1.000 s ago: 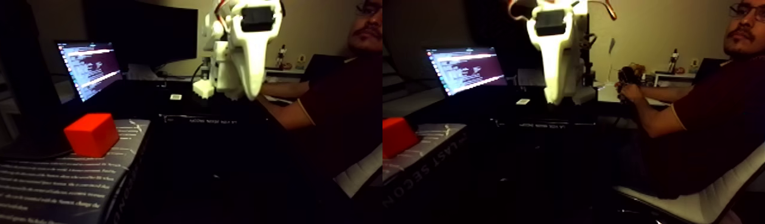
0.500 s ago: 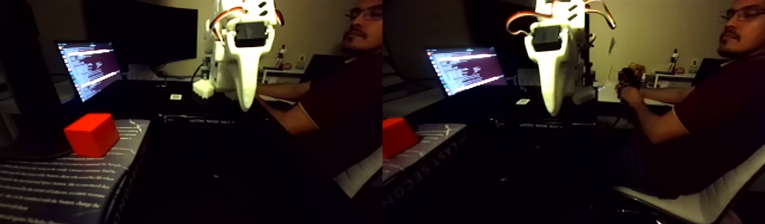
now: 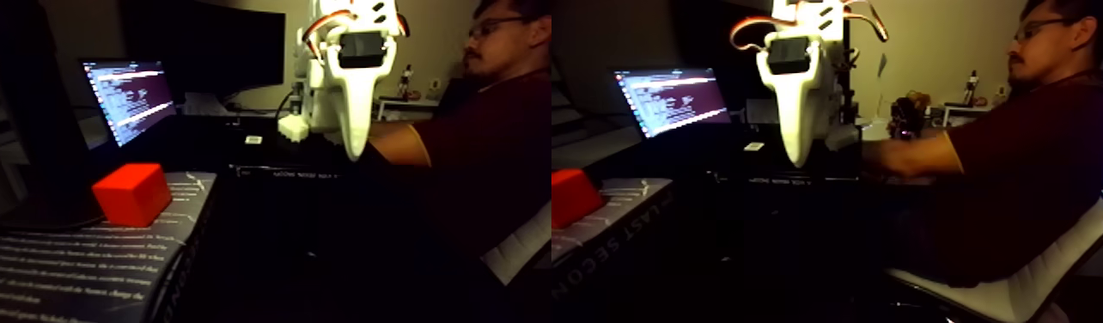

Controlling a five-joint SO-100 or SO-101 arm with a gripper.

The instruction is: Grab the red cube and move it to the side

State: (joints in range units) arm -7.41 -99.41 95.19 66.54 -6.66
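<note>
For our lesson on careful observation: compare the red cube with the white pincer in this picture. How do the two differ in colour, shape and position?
Colour: the red cube is bright red-orange; the pincer is white.
Shape: the cube is blocky with flat faces; the pincer is long and tapers to a point.
Position: the cube rests on a book; the pincer hangs in the air, pointing down, well apart from the cube.
Both stand out brightly against the dark room.

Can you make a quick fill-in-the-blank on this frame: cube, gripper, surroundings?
1. The cube is colored ____.
2. The cube rests on a ____, not on the bare desk.
3. The gripper hangs in the air and holds ____.
4. Behind the cube, the lit screen belongs to a ____.

Missing words: red; book; nothing; laptop
</note>
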